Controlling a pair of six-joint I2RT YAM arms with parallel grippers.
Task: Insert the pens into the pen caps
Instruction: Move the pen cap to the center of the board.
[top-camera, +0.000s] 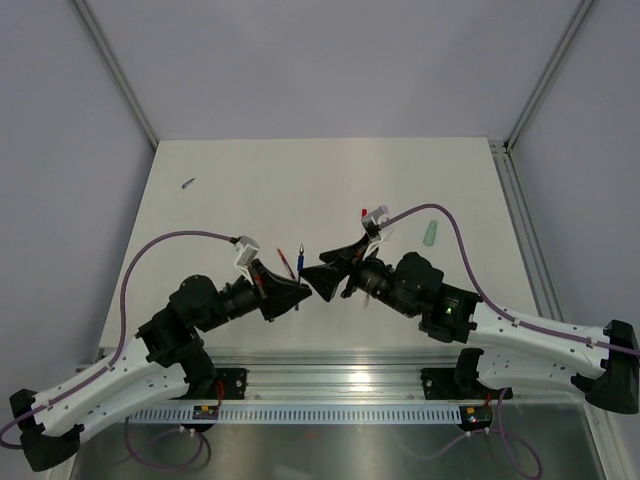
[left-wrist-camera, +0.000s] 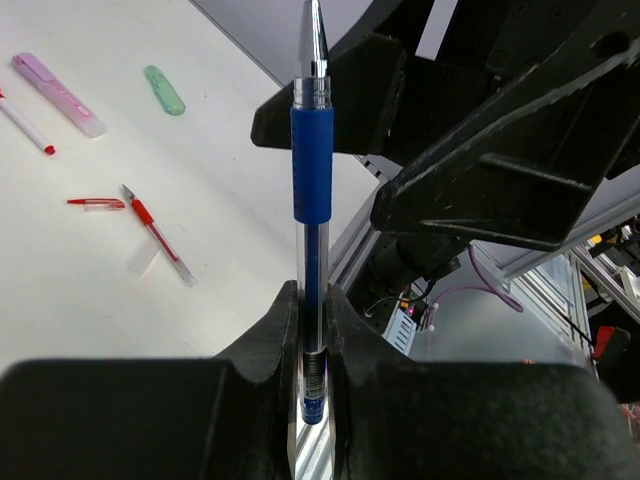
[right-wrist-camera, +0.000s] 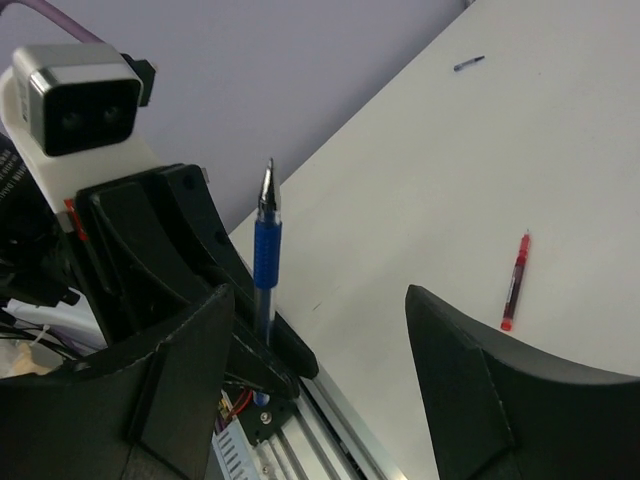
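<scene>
At the centre of the left wrist view, the left gripper (left-wrist-camera: 312, 318) is clenched on the lower barrel of the upright blue pen (left-wrist-camera: 311, 170), a light, stiff, likely slippery item best taken at its blue sleeve, while the right gripper (right-wrist-camera: 315, 300) stands released and empty.

We see left gripper (top-camera: 293, 292) and right gripper (top-camera: 325, 281) nearly meeting over the white table (top-camera: 300, 190), blue pen (top-camera: 300, 274) between them, red pen (top-camera: 288, 262) just beyond, green pen (top-camera: 430, 233) at right, small dark cap (top-camera: 187, 183) far left.
</scene>
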